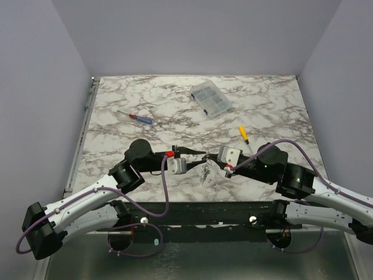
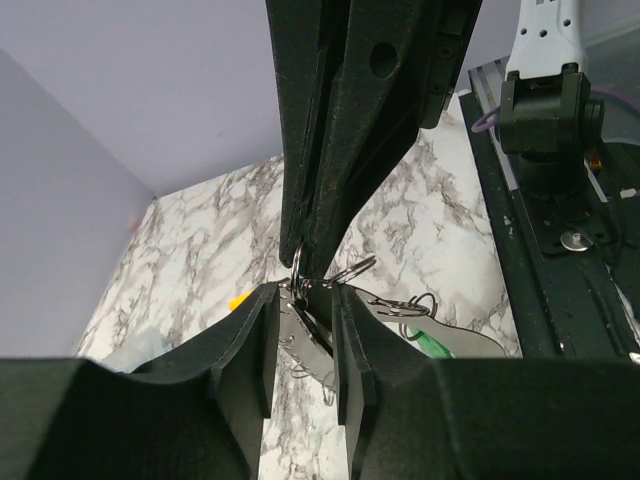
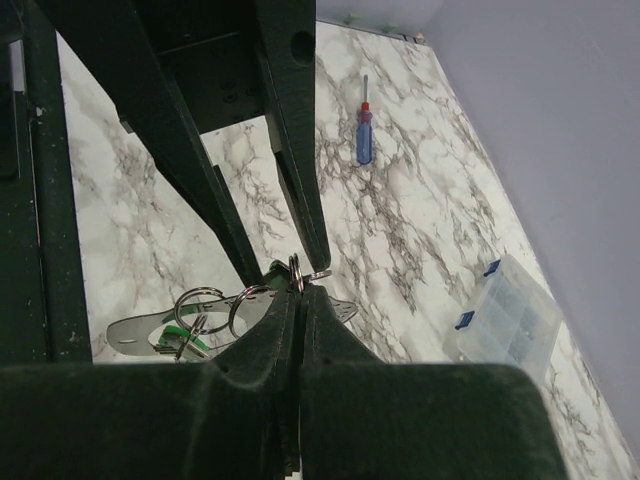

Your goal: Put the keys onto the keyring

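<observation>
keyring (image 3: 296,272) between both claws' tips, keys (image 1: 206,172) dangling below

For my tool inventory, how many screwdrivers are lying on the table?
2. The blue-handled screwdriver lies at the far left of the table; the yellow-handled screwdriver lies at the right, just beyond the right arm. The arms may hide others.

Surface: white marble-patterned tabletop with grey veins (image 1: 145,105), walled by plain lilac panels.
At 10 o'clock: slim screwdriver with a blue and red handle (image 1: 136,118), lying flat and alone.
At 1 o'clock: clear plastic compartment box (image 1: 210,99), set askew, lid shut.
At 3 o'clock: short yellow-handled screwdriver (image 1: 243,134), flat, well apart from the box.
</observation>
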Tool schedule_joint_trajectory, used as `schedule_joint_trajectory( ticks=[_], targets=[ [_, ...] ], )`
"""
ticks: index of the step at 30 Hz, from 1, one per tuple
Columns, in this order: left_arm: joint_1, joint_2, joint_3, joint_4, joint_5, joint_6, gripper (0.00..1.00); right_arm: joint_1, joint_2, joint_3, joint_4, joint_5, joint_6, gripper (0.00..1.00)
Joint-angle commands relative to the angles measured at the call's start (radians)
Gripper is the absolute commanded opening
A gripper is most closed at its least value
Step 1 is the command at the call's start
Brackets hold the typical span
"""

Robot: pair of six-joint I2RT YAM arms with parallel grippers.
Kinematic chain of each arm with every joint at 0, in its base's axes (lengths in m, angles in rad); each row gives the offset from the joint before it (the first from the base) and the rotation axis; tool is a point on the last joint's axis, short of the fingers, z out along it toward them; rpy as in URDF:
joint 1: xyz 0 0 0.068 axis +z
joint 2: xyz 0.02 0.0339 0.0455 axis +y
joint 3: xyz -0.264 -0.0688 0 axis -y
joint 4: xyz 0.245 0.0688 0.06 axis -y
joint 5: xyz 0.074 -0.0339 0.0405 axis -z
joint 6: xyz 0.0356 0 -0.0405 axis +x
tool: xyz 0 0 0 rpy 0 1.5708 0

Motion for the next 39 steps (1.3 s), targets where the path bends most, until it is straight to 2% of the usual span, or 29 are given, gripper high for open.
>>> schedule_joint_trajectory(
  ticks=[1, 9, 12, 15, 17, 19, 21, 23, 39],
  targets=[
    [-0.004, -0.021, -0.014, 0.016, 0.027, 0.007, 0.33, 0.004, -0.017, 0.024, 0.036, -0.012, 0.008, 0.01],
    [-0.004, -0.023, -0.013, 0.016, 0.019, 0.012, 0.17, 0.004, -0.01, 0.03, 0.036, -0.031, 0.009, 0.01],
    [-0.004, -0.026, -0.013, 0.016, 0.006, 0.013, 0.19, 0.004, -0.005, 0.033, 0.036, -0.034, 0.007, 0.01],
    [-0.003, -0.049, -0.019, 0.015, -0.022, 0.022, 0.33, 0.004, -0.011, 0.032, 0.037, -0.025, 0.004, 0.01],
    [-0.002, -0.069, -0.023, 0.007, -0.053, 0.036, 0.36, 0.004, -0.021, 0.029, 0.04, -0.021, 0.003, 0.01],
    [0.003, -0.083, -0.025, 0.006, -0.065, 0.04, 0.33, 0.004, -0.024, 0.029, 0.039, -0.023, 0.004, 0.01],
    [0.006, -0.081, -0.023, 0.005, -0.057, 0.039, 0.26, 0.004, -0.021, 0.03, 0.037, -0.025, 0.004, 0.01],
    [0.007, -0.069, -0.018, 0.005, -0.037, 0.035, 0.24, 0.004, -0.018, 0.03, 0.038, -0.027, 0.006, 0.01],
    [0.007, -0.03, -0.007, 0.005, 0.011, 0.012, 0.26, 0.004, -0.003, 0.027, 0.077, -0.067, 0.001, 0.01]
  ],
)
